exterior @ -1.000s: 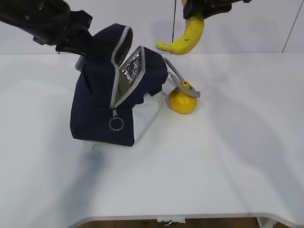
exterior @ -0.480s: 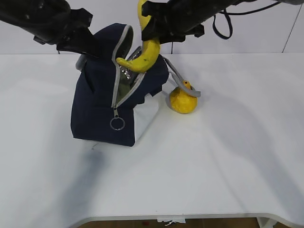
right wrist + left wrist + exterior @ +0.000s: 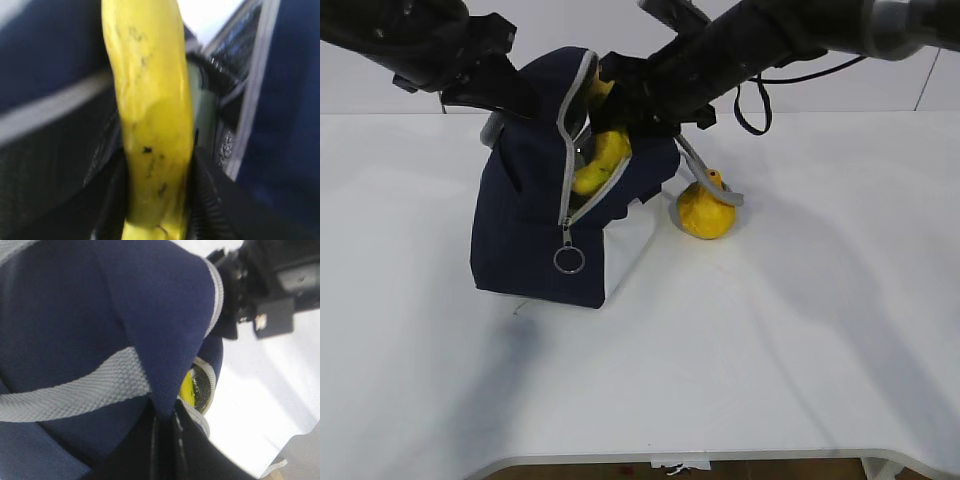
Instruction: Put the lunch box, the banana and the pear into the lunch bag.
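While the banana (image 3: 601,160) is half through the lunch bag (image 3: 525,230) mouth in the exterior view, the step in hand is the banana drop-in. Right claw (image 3: 620,100) grasps its middle; left claw (image 3: 525,100) is clenched on the bag's top flap, holding the mouth wide. Pear (image 3: 705,211) sits on the bench (image 3: 800,330) just beside the bag, under a grey strap (image 3: 705,170). Lunch box partly visible inside the bag.

Left wrist: claw pinched on navy fabric, yellow showing in the gap.

Right wrist: banana (image 3: 150,125) gripped, pointing into the foil lining (image 3: 240,55).

Next: lower further, release once clear of the zipper edge, then fetch the pear.
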{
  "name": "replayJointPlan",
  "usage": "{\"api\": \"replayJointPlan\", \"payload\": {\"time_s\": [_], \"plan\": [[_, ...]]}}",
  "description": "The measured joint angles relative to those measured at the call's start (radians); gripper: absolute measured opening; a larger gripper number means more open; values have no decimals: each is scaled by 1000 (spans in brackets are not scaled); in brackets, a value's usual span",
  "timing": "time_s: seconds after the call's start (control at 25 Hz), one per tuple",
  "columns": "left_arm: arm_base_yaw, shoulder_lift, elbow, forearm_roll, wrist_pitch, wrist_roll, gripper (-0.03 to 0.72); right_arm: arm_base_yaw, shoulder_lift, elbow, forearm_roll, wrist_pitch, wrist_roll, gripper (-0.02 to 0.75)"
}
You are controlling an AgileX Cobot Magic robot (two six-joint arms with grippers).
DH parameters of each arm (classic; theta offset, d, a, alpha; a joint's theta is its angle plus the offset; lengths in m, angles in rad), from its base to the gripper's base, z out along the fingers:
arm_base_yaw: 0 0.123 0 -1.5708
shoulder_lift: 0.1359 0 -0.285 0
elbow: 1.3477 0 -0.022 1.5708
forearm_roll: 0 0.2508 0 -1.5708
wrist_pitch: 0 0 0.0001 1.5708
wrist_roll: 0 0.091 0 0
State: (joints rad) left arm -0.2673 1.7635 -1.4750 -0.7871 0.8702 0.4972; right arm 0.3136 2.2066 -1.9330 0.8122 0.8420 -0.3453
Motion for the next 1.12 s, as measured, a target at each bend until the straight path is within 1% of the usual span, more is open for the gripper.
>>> {"api": "replayJointPlan", "payload": {"time_s": [0.08, 0.12, 0.16, 0.28, 0.32, 0.4, 0.64, 0.72, 0.8, 0.92, 0.96, 1.12], "plan": [[0, 0, 0, -3, 0, 0, -7, 0, 6, 0, 2, 12, -2, 316], [0, 0, 0, -2, -1, 0, -7, 0, 6, 0, 2, 14, -2, 347], [0, 0, 0, -2, -1, 0, -7, 0, 6, 0, 2, 14, -4, 382], [0, 0, 0, -7, -3, 0, -7, 0, 6, 0, 6, 32, -5, 522], [0, 0, 0, -7, -5, 0, -7, 0, 6, -2, 8, 49, -5, 545], [0, 0, 0, -7, -9, 0, -7, 0, 6, -14, 0, 87, -7, 568], [0, 0, 0, -5, -15, 0, -7, -20, 6, -141, -115, 270, 5, 582], [0, 0, 0, 11, -15, 0, -7, -28, 6, -213, -215, 348, 42, 582], [0, 0, 0, 32, -13, 0, -7, -30, 6, -250, -318, 374, 78, 582], [2, 0, 0, 50, 5, 0, -7, -35, -18, -250, -511, 388, 144, 582], [8, 0, 0, 69, 11, 0, -7, -36, -28, -246, -559, 391, 158, 581], [37, -1, 0, 79, 37, 0, -7, -39, -67, -209, -731, 398, 200, 566]]}}
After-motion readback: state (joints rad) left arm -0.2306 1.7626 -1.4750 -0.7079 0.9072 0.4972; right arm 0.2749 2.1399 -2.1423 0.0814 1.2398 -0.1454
